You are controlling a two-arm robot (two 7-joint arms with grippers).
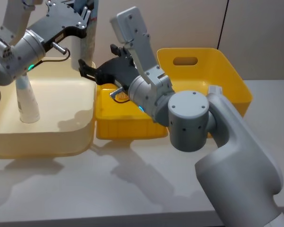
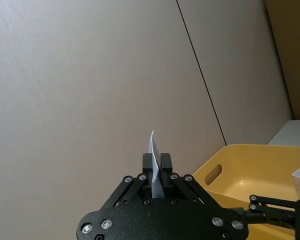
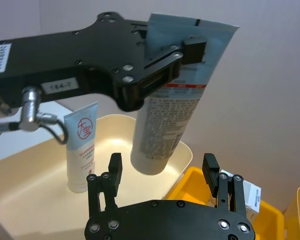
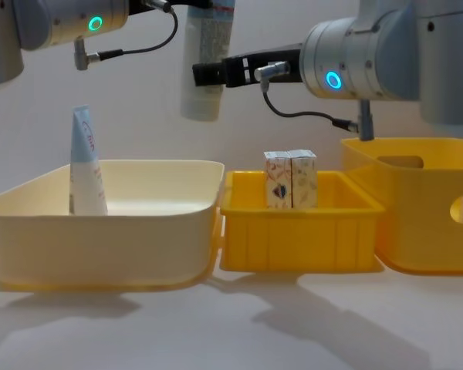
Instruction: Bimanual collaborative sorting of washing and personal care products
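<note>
Left gripper (image 2: 156, 169) pinches squeeze tube (image 3: 166, 115) by its flat end, cap down, high over cream bin (image 4: 100, 223) right rim, open air beneath. Right gripper (image 3: 162, 162) spread wide, reaching level at the tube's cap end.

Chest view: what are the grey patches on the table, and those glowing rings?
Chest view: soft shadows on the table; the rings are small lights on the left arm and right arm. Head view: the same soft shadows below the arms.

Raised tube (image 4: 204, 69) over left bin (image 4: 100, 231), second tube (image 4: 85, 166) standing inside; boxes (image 4: 291, 179) in middle bin (image 4: 297, 239).
</note>
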